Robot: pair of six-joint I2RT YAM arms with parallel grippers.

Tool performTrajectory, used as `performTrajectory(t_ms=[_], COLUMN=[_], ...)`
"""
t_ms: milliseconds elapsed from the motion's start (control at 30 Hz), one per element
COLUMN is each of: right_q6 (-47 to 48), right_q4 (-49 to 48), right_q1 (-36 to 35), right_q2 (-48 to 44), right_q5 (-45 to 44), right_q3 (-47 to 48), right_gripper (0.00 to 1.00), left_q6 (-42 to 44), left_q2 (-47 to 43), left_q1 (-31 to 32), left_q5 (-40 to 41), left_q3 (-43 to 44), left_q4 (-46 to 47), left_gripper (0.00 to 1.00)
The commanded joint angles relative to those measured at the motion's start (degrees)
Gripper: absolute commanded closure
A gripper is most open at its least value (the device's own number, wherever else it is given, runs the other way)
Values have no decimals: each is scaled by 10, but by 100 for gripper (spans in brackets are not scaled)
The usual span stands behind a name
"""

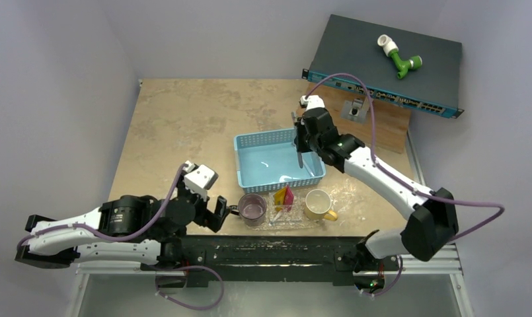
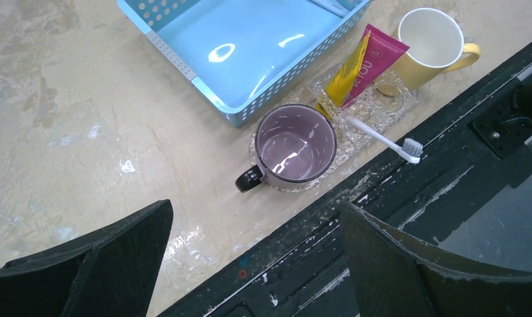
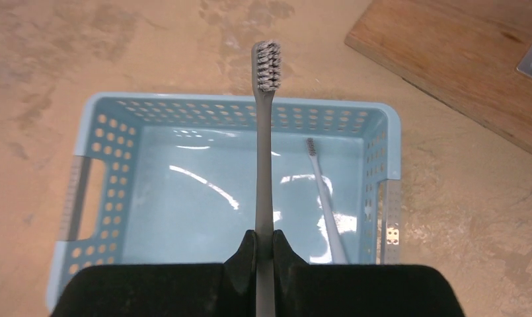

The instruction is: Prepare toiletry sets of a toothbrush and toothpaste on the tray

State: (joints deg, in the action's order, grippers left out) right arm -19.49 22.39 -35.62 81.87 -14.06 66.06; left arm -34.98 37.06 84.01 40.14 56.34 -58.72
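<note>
We see the right gripper (image 3: 264, 249) clamped on a slim grey toothbrush (image 3: 264, 152), bristled head pointing away, above the light-blue perforated plastic basket (image 3: 91, 198). 1 more pale toothbrush (image 3: 324, 195) lies inside it near the right wall. The left gripper (image 2: 256, 218) hangs with jaws spread wide, holding nothing, near the glossy purple mug (image 2: 295, 145). On the clear, glittery tray (image 2: 392, 105) the yellow tube (image 2: 347, 72) and pink tube (image 2: 375, 56) touch, beside a thin white toothbrush (image 2: 382, 137) whose head reaches past the tray's edge.
</note>
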Motion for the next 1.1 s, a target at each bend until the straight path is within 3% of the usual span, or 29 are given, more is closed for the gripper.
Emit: performTrajectory(t_ms=[0, 433, 633, 833, 1067], right_q6=[-9, -34, -110, -174, -267], right_q4=[-55, -166, -257, -379, -546], right_q1=[-9, -33, -41, -69, -120], right_q2=[-71, -221, -246, -250, -233], right_q5=[49, 231, 322, 384, 389], right_q3=[-14, -98, -155, -197, -246], right_gripper=[100, 100, 100, 100, 100], left_q6=[-5, 15, 21, 8, -6], left_q2=[8, -24, -43, -46, -58], left_q1=[-2, -5, -27, -89, -165], left_q5=[-15, -87, -164, -272, -389], left_q3=[2, -36, -63, -89, -125], left_q4=[53, 226, 296, 346, 409], left_gripper=[3, 3, 3, 3, 5])
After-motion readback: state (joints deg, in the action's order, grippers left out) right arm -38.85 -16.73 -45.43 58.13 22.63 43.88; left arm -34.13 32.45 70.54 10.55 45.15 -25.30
